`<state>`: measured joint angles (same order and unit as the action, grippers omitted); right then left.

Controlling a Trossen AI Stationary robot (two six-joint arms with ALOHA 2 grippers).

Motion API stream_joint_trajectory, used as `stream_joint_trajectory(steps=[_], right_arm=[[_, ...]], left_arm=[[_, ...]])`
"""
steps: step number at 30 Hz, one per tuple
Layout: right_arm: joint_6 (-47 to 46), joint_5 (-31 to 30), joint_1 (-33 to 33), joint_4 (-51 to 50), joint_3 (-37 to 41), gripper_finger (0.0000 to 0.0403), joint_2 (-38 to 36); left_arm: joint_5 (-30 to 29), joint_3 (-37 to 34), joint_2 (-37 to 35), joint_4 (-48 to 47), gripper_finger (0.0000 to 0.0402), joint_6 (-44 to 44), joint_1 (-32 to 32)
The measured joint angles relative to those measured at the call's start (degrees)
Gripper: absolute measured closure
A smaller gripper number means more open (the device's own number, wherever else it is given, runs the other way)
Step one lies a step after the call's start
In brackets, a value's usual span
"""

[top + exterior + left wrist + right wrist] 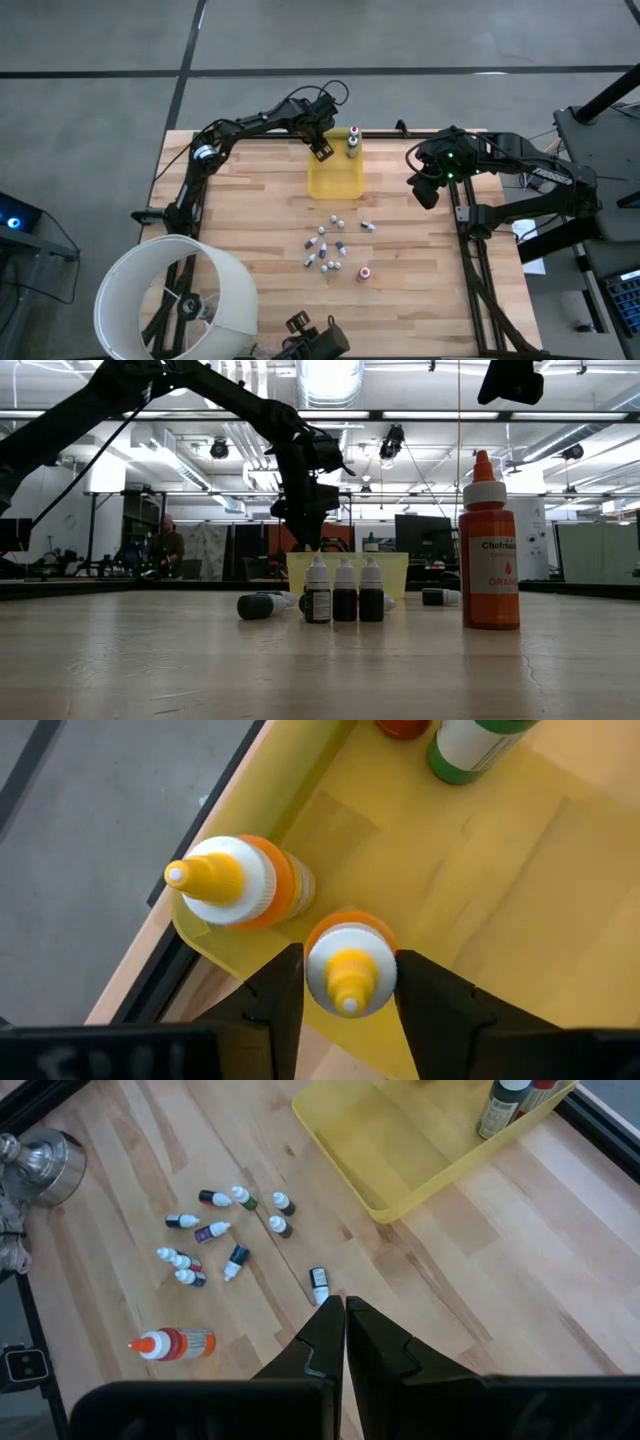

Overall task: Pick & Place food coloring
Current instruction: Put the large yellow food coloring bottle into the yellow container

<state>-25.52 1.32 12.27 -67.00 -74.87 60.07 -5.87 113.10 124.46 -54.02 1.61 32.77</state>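
One yellow tray [334, 180] is counted on the surface [250, 200]. At the tray, two yellow-tipped orange bottles [235, 885], one green-labelled bottle [470, 750] and one red bottle [540, 1092] are counted. On the bare wood, one large orange bottle [172, 1344] and about eleven tiny bottles [236, 1260] are counted.

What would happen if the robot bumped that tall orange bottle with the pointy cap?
The tall orange squeeze bottle stands upright on a narrow base, so a bump near its cap would probably tip it. Being round, it might then roll across the smooth wooden table. It looks like plastic, so probably wouldn't break.
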Motion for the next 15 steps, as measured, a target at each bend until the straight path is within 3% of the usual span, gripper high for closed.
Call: stream_joint_trajectory(steps=[15], right_arm=[[1.86, 0.00, 0.00, 0.02, 0.00, 0.0394, 0.00]], left_arm=[[0.42, 0.09, -1.27, -0.58, 0.0273, -1.97, -0.22]])
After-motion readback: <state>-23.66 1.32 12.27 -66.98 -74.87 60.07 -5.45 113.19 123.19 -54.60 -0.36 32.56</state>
